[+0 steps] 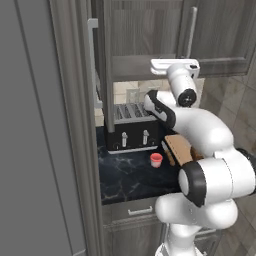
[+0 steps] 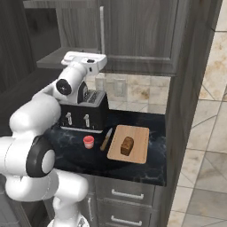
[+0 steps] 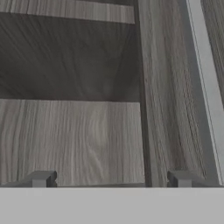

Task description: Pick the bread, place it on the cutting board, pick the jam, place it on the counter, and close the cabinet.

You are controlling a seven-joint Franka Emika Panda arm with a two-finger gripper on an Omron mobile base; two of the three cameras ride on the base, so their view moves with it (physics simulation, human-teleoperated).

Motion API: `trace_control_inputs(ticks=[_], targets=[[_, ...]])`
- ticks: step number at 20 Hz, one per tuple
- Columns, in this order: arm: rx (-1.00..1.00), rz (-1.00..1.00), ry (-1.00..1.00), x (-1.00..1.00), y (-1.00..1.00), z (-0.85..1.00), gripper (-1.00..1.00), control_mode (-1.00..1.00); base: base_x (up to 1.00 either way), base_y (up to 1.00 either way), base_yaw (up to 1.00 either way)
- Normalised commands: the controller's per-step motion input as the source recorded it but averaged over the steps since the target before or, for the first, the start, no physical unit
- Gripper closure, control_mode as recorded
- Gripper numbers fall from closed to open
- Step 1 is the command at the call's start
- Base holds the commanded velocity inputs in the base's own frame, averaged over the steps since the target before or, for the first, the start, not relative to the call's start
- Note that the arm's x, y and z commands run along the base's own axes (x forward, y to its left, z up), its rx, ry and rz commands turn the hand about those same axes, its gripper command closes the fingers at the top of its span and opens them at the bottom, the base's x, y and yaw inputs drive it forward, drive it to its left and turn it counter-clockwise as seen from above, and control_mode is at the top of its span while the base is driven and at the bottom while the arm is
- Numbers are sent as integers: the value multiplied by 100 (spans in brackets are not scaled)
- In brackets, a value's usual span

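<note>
The dark brown bread [image 2: 127, 145] lies on the light tan cutting board [image 2: 140, 132] [image 1: 179, 147]. To the left, the small red jam [image 1: 156, 160] [image 2: 88, 142] stands on the black marbled counter [image 1: 125, 177] [image 2: 142, 168], in front of the toaster. The woodgrain cabinet [image 1: 145, 30] [image 2: 137, 31] hangs above; its left door [image 1: 102, 65] stands out edge-on, swung open. My white hand [image 1: 175, 65] [image 2: 86, 57] is raised to the cabinet's lower edge. My gripper [image 3: 111, 179] is open with nothing between its fingertips [image 3: 41, 178], facing woodgrain panels close up.
A black toaster [image 1: 132, 127] [image 2: 84, 111] stands at the back of the counter. A slim knife [image 1: 167, 152] [image 2: 106, 138] lies between jam and board. A tall grey side panel [image 1: 40, 150] walls off the left. A pale metal bar handle [image 3: 205, 87] runs along the right.
</note>
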Motion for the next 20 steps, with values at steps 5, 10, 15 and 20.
trace_control_inputs(ticks=[5, 10, 15, 20], targets=[[0, 0, 0, 30, 6, 0, -100, -100, 0, 0, 0], [0, 0, 0, 31, 0, 0, -100, -100, 0, 0, 0], [0, 0, 0, 12, 0, 0, -100, -100, 0, 0, 0], [0, 0, 0, -15, 0, 0, -100, -100, 0, 0, 0]])
